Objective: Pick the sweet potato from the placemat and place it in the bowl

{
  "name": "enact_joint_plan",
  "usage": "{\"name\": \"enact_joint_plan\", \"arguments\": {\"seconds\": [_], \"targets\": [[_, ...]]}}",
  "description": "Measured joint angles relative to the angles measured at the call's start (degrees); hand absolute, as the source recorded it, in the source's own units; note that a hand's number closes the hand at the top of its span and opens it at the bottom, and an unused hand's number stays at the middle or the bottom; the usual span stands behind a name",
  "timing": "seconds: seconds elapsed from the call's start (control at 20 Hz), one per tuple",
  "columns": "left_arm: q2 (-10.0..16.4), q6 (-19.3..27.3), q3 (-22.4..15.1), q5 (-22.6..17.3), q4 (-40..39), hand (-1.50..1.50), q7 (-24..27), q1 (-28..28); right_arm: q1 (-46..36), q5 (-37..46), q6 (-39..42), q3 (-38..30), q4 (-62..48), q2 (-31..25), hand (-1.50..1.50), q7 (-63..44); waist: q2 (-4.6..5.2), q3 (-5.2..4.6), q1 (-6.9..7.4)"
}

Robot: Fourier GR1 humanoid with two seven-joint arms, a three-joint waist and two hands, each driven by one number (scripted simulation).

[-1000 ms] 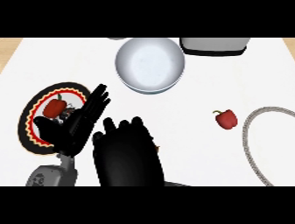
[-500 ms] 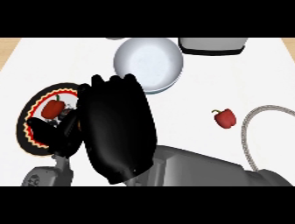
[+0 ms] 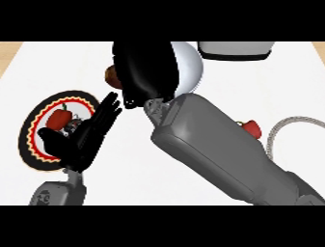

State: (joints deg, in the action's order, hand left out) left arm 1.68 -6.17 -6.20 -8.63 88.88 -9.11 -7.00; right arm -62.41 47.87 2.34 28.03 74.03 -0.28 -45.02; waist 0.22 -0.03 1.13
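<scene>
L: placemat (image 3: 35, 144), pepper (image 3: 60, 116) on it; rear ctr: bowl (image 3: 190, 68), sweet potato (image 3: 112, 74) at its L edge

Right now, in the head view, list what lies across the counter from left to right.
placemat carrying a red pepper → left hand → right hand curled round the sweet potato → bowl → second red pepper → grey ring

The right hand (image 3: 147, 72) is black, the sweet potato (image 3: 111, 73) at its edge reddish-brown, the bowl (image 3: 193, 67) beneath white. By the left hand (image 3: 87, 137), the placemat (image 3: 44, 157) is black with a red-and-yellow scalloped border; the table (image 3: 22, 72) is white.
</scene>
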Motion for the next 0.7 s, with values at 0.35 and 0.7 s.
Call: {"name": "enact_joint_plan", "arguments": {"seconds": [0.35, 0.7], "targets": [[0.35, -0.25, 0.39, -0.95, 1.80, 0.00, -2.80, -1.10, -5.01, 2.21, -9.63, -5.62, -21.28, -0.07, 1.50, 12.85, 0.34, -0.01, 0.69], [-0.14, -0.66, -0.57, 0.05, 0.60, 0.00, -1.45, -1.53, -10.46, 4.69, -14.63, -8.69, -41.47, -0.44, 1.50, 19.46, 1.02, -0.06, 2.19]]}}
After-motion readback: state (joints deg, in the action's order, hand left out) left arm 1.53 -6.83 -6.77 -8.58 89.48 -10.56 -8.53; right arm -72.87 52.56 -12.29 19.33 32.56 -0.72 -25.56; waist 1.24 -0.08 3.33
